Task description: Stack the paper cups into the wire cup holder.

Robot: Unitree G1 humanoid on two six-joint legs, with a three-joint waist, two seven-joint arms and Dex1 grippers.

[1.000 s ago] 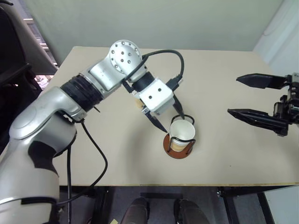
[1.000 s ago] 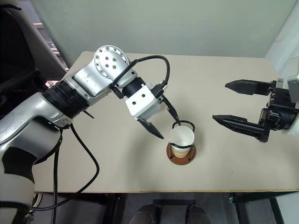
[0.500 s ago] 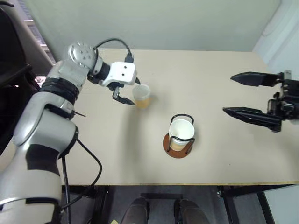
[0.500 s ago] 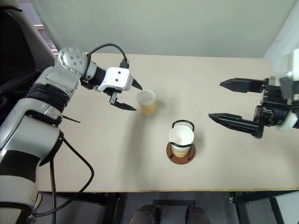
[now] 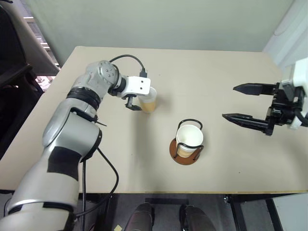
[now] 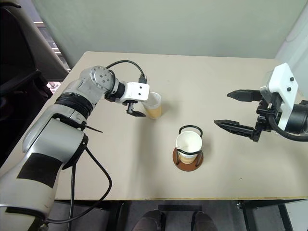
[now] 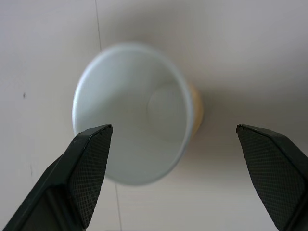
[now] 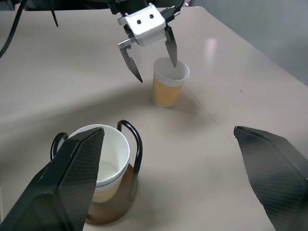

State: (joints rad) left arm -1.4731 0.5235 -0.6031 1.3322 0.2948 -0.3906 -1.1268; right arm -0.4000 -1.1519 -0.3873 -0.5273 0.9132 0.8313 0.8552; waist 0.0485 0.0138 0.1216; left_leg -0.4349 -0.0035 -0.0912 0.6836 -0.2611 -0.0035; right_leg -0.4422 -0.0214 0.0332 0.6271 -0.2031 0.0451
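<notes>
One paper cup (image 5: 148, 103) stands upright on the table, left of centre and beyond the holder. My left gripper (image 7: 173, 127) is open and tilted down over it, one finger (image 8: 134, 67) over the cup's mouth and the other outside it, apart from its wall. Another paper cup (image 5: 188, 138) sits inside the wire cup holder (image 5: 184, 154), near the table's front middle. My right gripper (image 6: 223, 109) hovers open to the right of the holder, holding nothing.
The tan table (image 5: 226, 72) has bare surface at the back and the right. A black cable (image 5: 126, 57) loops over my left wrist. Dark furniture (image 5: 14, 72) stands past the left edge, and the front edge runs close to the holder.
My left gripper has left the holder, swung back and left to the loose cup, and now hovers over its rim. The right gripper has hardly moved.
</notes>
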